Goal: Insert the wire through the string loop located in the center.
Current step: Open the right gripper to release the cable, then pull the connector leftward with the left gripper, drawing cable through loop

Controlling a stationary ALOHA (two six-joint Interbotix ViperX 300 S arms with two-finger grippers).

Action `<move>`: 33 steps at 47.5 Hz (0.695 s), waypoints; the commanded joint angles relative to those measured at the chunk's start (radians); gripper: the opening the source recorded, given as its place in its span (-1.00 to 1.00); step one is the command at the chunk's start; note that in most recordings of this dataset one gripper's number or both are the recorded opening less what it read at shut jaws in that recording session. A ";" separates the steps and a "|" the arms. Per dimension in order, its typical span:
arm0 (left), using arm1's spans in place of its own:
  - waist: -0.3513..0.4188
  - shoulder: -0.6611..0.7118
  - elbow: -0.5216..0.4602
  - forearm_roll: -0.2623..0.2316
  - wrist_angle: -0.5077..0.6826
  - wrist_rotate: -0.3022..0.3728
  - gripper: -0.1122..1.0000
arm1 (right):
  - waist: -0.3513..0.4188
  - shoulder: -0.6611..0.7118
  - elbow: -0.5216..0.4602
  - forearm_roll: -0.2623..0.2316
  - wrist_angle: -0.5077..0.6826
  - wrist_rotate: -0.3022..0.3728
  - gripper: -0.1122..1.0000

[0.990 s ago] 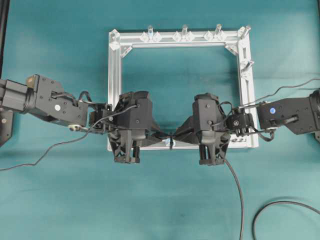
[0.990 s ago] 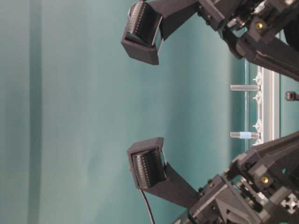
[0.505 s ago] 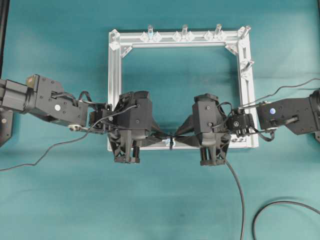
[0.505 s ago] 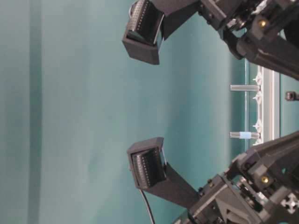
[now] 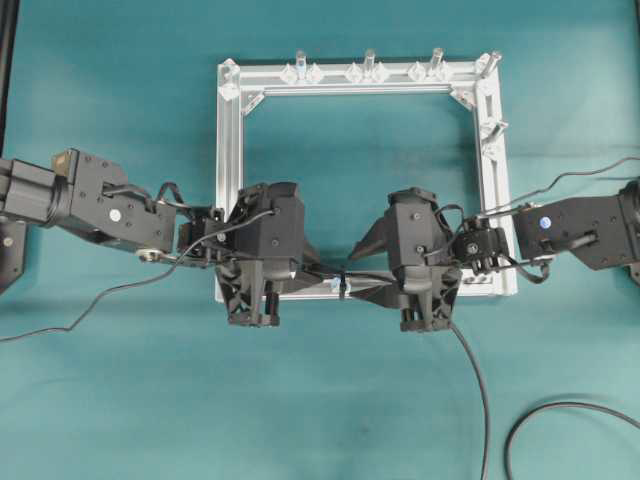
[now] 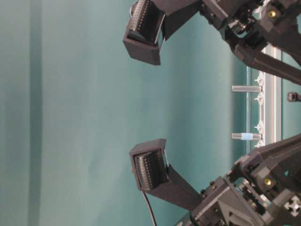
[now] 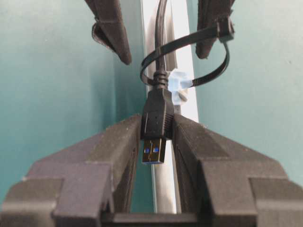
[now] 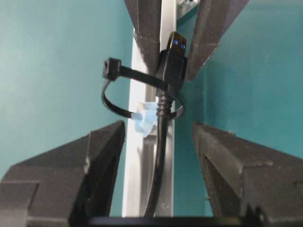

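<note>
A teal cloth covered the surface [image 5: 120,400], and on it lay a square silver frame [image 5: 229,180] with upright pegs [image 5: 369,62] along its far bar. Nearest the camera in the overhead view, the wire [image 5: 478,390] trailed over the cloth at the lower right and ran up beneath the right arm. Both arms met over the frame's near bar, the left pincer [image 5: 312,268] reaching in from the left and the right pincer [image 5: 368,268] from the right, with the loop [image 5: 343,282] between them on that bar. In the left wrist view, the left pincer [image 7: 156,137] was clamped narrowly on the wire's black plug [image 7: 156,120], its silver tip with blue inside pointing toward the camera. Just beyond the plug, the wire [image 7: 161,42] passed through the loop [image 7: 189,56], a black tie ring fixed to the bar by a pale-blue fitting [image 7: 179,85], and went on along the bar. In the right wrist view, the right pincer [image 8: 158,137] stood wide, its fingers [image 8: 102,151] well apart on either side of the wire [image 8: 158,161] and touching nothing. Past them the wire entered the loop [image 8: 116,90] beside the fitting [image 8: 147,118], and the plug [image 8: 173,61] sat beyond it between the left pincer's tips. The table-level view showed the two wrist cameras, parts of the arms and two pegs on the frame's far bar.
</note>
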 commanded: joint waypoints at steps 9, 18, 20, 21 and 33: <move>0.003 -0.049 0.005 0.003 0.015 0.003 -0.40 | 0.003 -0.026 -0.012 -0.002 -0.005 0.002 0.29; 0.003 -0.110 0.040 0.003 0.052 0.003 -0.40 | 0.003 -0.043 0.005 -0.002 -0.005 0.002 0.29; 0.003 -0.123 0.052 0.003 0.058 0.002 -0.40 | 0.003 -0.049 0.011 -0.002 -0.005 0.002 0.29; 0.003 -0.129 0.060 0.003 0.060 0.002 -0.40 | 0.003 -0.052 0.014 -0.002 -0.005 0.002 0.29; 0.002 -0.193 0.144 0.002 0.071 -0.017 -0.40 | 0.002 -0.091 0.058 -0.002 -0.002 0.003 0.29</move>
